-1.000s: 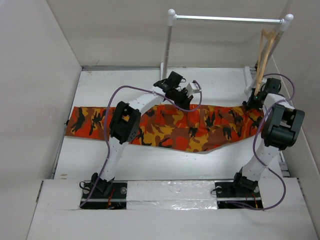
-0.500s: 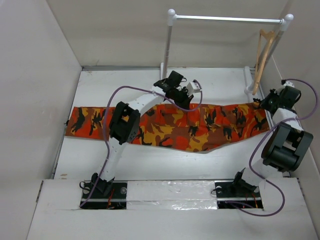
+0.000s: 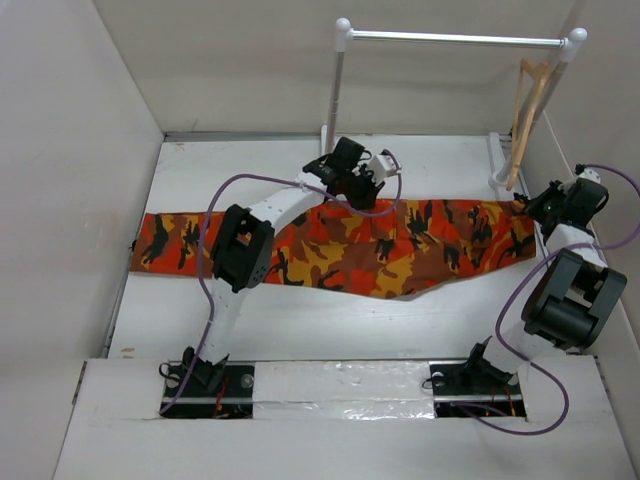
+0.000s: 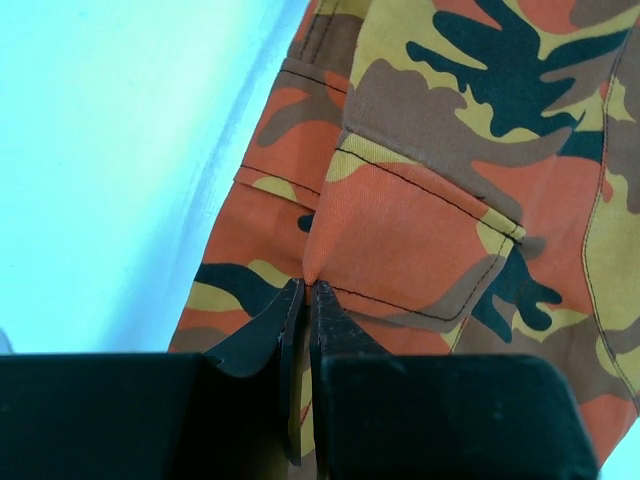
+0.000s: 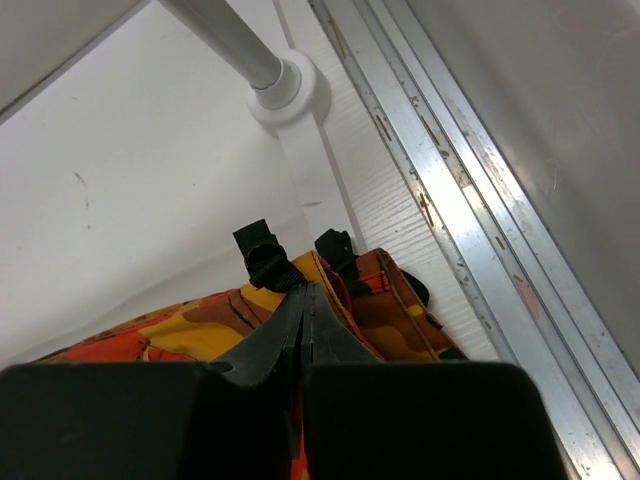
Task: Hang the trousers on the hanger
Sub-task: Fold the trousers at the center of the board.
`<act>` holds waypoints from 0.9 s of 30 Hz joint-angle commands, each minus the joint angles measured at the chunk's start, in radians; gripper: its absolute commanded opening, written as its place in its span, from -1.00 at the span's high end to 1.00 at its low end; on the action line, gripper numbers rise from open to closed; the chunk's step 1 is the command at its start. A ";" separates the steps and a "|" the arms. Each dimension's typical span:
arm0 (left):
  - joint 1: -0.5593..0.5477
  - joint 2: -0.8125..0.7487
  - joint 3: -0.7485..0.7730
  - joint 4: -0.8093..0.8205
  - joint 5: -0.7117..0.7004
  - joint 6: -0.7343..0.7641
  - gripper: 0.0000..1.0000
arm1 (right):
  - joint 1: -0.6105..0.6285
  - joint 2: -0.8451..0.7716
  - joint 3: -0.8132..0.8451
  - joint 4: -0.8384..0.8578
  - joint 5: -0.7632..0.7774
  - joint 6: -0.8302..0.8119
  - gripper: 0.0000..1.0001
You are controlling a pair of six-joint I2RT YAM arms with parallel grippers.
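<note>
The camouflage trousers [image 3: 330, 245] lie stretched left to right across the white table. My left gripper [image 3: 383, 180] is at their far edge near the middle. In the left wrist view it [image 4: 303, 287] is shut on a raised fold of the orange cloth [image 4: 450, 200] beside a stitched pocket. My right gripper [image 3: 528, 206] is at the trousers' right end. In the right wrist view it [image 5: 308, 290] is shut on the edge of the cloth [image 5: 400, 315], next to two black belt loops. The tan wooden hanger [image 3: 527, 110] hangs at the right end of the white rail, apart from both grippers.
The white rail [image 3: 455, 38] stands on two posts at the back; the right post's base [image 5: 287, 88] is just beyond the right gripper. A metal track [image 5: 470, 200] runs along the right wall, close to the right arm. Walls close in the table on the left, back and right.
The right arm swung out toward the right wall and its gripper closed on the trousers' right end. The cloth's far edge and middle shifted toward the back, drawn tauter between both grippers.
</note>
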 commanded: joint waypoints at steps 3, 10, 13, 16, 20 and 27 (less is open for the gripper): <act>0.006 -0.121 -0.054 0.166 -0.119 -0.041 1.00 | -0.019 -0.036 -0.008 0.119 0.059 0.031 1.00; 0.006 -0.062 -0.116 0.426 -0.414 -0.102 1.00 | -0.019 0.059 0.056 0.113 0.097 0.038 1.00; 0.006 -0.037 -0.149 0.557 -0.541 -0.110 1.00 | -0.019 0.091 0.088 0.114 0.110 0.040 1.00; -0.017 0.000 -0.166 0.655 -0.644 -0.076 1.00 | -0.009 0.119 0.116 0.127 0.119 0.040 1.00; -0.038 0.052 -0.149 0.663 -0.660 -0.058 0.69 | 0.010 0.143 0.151 0.128 0.102 0.034 0.81; -0.057 -0.044 -0.226 0.689 -0.643 -0.065 -0.31 | 0.028 0.064 0.208 -0.033 0.094 -0.011 -0.54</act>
